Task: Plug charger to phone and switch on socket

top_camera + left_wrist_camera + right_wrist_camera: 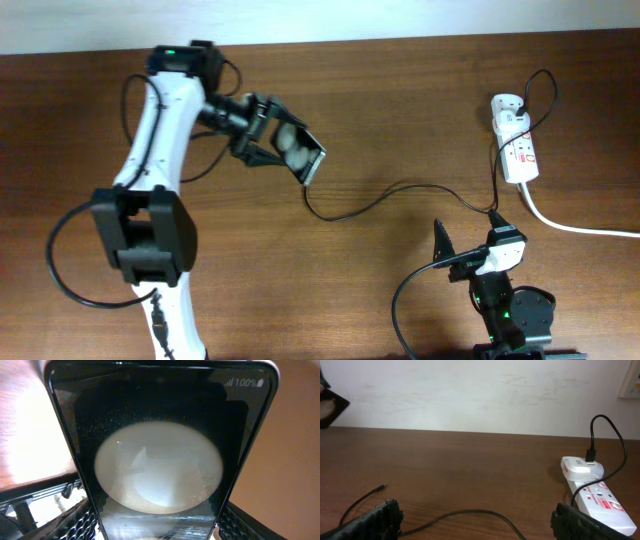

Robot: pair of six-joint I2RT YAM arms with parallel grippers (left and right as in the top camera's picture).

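Two hands in view: left hand (272, 138) grasps the phone (303, 152), tilted above the bench (400, 90); right hand (472, 255) spread wide, empty. Charger (380, 195) tip lies loose; its adapter (505, 105) sits in the power strip (521, 152).

We see a dark brown wooden table (400, 110) with a fine grain running along its length, its surface carrying a soft sheen under even light. Behind its far edge stands a plain off-white wall (470, 395), faintly scuffed, meeting the wood in a straight line. High at the wall's right edge we make out part of a cream-coloured plate (631, 380).
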